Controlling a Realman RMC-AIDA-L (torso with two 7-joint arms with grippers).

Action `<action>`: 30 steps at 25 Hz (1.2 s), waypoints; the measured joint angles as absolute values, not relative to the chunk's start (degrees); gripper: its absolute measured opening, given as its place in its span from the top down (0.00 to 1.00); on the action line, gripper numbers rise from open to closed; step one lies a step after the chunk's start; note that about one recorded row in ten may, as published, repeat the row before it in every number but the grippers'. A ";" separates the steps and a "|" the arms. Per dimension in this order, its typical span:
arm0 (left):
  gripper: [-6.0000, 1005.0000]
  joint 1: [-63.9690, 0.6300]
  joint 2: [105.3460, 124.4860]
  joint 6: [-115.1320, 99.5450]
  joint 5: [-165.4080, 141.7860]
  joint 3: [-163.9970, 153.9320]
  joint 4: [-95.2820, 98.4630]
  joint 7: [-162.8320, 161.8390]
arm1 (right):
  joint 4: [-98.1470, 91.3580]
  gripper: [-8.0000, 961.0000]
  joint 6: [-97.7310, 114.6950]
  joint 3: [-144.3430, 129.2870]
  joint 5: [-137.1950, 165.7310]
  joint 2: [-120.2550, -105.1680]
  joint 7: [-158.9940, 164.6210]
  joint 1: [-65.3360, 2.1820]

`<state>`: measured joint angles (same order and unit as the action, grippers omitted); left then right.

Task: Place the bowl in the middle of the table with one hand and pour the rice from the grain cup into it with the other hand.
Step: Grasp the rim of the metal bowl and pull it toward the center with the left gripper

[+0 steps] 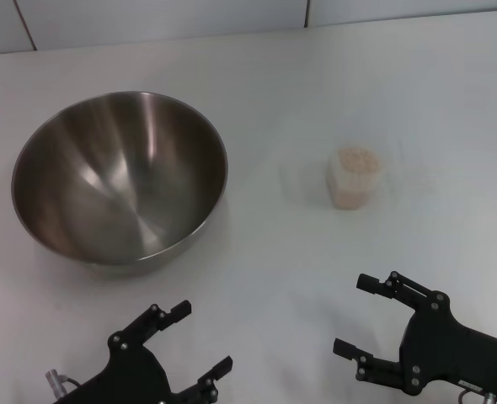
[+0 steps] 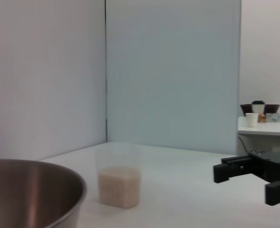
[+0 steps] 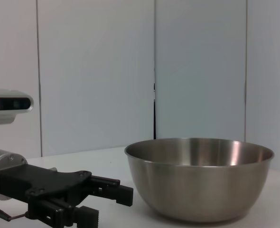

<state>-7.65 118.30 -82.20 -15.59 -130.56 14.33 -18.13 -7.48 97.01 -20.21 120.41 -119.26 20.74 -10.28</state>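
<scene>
Both end effectors, left (image 1: 186,338) and right (image 1: 368,315), hovered agape and empty at the desk's (image 1: 274,278) near edge. Bowl (image 1: 120,179) sat left; grain cup (image 1: 355,177) of rice (image 1: 355,160) stood right, well apart.

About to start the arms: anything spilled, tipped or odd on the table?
Nothing stands out. The bowl sits upright and empty on the left of the table; the grain cup stands upright to its right, apart from it, rice inside. Left gripper and right gripper hover near, jaws open, holding nothing.

pale wall panels (image 2: 173,71); side table (image 2: 266,127), cups (image 2: 252,119)
</scene>
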 joint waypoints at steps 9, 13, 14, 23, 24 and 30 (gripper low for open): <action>0.19 -8.96 118.17 -80.71 -15.78 -128.80 14.05 -19.43 | -7.71 0.14 95.56 -20.28 120.38 -118.97 21.17 -12.38; 0.19 -9.02 118.15 -80.90 -15.79 -128.80 14.03 -19.53 | -7.72 0.14 96.01 -20.28 120.39 -118.98 21.18 -12.49; 0.19 -8.86 118.10 -81.84 -15.81 -128.81 14.00 -19.51 | -7.69 0.14 96.17 -20.19 120.38 -119.05 21.13 -12.39; 0.19 -5.16 114.82 -105.92 -15.20 -111.85 15.73 -28.03 | -7.52 0.14 96.32 -19.94 120.39 -119.16 20.75 -12.35; 0.19 -6.46 111.95 -101.06 -16.17 -106.46 19.14 -38.31 | -7.53 0.14 96.34 -19.94 120.39 -119.17 20.72 -12.51; 0.22 -3.56 106.23 -73.82 -32.93 -95.90 42.52 -59.58 | -7.56 0.14 96.47 -19.89 120.34 -119.18 20.72 -12.56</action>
